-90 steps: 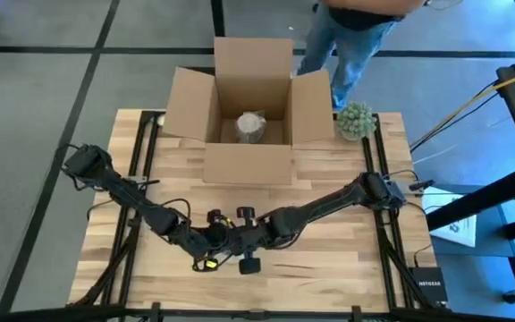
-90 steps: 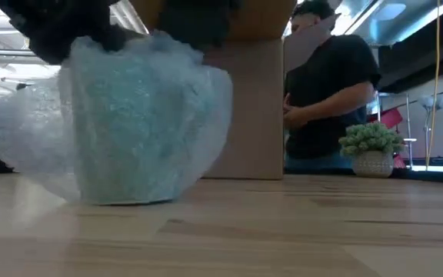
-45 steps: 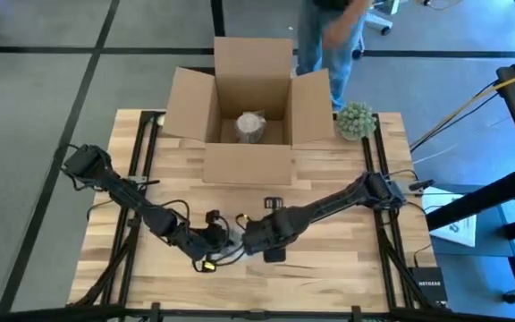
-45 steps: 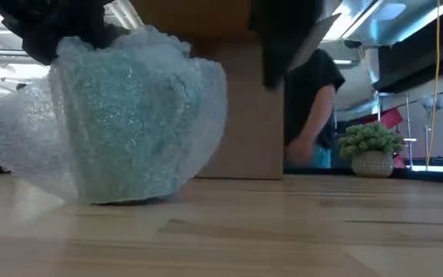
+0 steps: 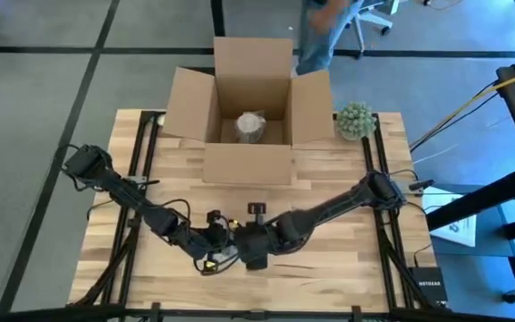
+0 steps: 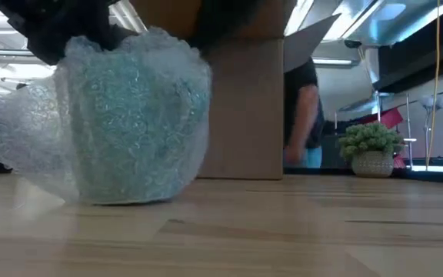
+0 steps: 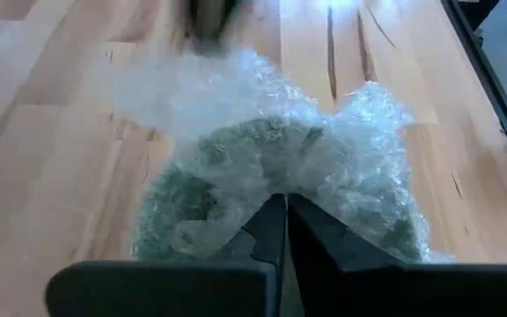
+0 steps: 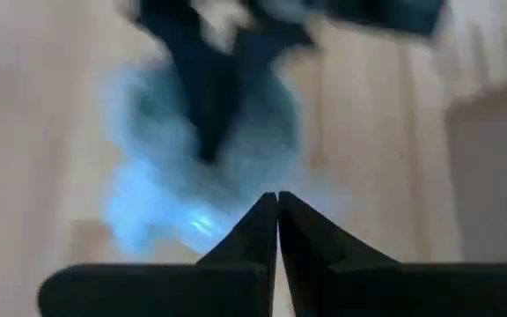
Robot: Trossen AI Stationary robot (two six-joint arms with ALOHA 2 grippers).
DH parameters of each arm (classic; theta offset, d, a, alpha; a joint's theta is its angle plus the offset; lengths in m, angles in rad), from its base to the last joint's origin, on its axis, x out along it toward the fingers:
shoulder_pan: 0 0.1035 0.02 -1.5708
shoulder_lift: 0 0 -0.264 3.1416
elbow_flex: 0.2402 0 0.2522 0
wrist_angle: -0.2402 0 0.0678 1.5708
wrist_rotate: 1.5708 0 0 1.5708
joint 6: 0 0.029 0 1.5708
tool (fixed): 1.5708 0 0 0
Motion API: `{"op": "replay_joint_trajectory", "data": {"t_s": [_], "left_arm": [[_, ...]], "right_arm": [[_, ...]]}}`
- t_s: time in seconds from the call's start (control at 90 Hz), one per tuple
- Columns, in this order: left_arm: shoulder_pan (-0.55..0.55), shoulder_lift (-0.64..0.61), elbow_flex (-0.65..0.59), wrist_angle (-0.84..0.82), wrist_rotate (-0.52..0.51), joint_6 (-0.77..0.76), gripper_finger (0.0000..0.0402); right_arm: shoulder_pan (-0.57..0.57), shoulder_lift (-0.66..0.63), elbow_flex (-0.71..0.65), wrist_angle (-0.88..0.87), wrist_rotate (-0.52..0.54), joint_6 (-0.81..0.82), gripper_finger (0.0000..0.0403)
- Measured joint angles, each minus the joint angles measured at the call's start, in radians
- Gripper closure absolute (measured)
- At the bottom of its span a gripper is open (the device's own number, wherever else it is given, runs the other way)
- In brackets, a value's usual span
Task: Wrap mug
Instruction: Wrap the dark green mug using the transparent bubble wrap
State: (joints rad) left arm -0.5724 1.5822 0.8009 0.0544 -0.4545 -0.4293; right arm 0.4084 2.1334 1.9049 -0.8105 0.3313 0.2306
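Observation:
A teal mug wrapped in bubble wrap (image 6: 129, 123) stands on the wooden table (image 5: 347, 259) near its front edge, with loose wrap trailing off one side (image 6: 14, 138). In the high view both grippers meet over it. My left gripper (image 7: 280, 199) is shut at the top of the wrap. My right gripper (image 8: 277, 195) is shut too and hangs close over the bundle's other side (image 6: 198, 69), facing the left gripper's fingers. My left gripper pinches the bubble wrap's gathered top (image 7: 275, 180) between its two shut fingers, coming slanting down from the table's left. The wrapped mug stands upright on the table under them. Of my right gripper, blur hides whether it touches the wrap.
An open cardboard box (image 5: 250, 107) stands at the table's far side with another wrapped thing (image 5: 251, 127) inside. A small potted plant (image 5: 356, 119) sits to its right. A person (image 6: 302, 115) moves behind the table. Bare wood lies to the right of the bundle.
My right gripper shifted a little toward the table's right, then came back over the wrapped mug. The wrap's flap on that side has drawn in closer to the mug. The person behind the table has walked off toward the box.

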Motion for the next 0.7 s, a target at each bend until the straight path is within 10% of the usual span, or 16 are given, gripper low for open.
{"op": "replay_joint_trajectory", "data": {"t_s": [0.7], "left_arm": [[0.006, 0.000, 0.000, 0.010, -0.002, -0.008, 0.0402]], "right_arm": [[-0.017, 0.053, 0.064, 0.103, -0.184, -0.006, 0.0402]]}}
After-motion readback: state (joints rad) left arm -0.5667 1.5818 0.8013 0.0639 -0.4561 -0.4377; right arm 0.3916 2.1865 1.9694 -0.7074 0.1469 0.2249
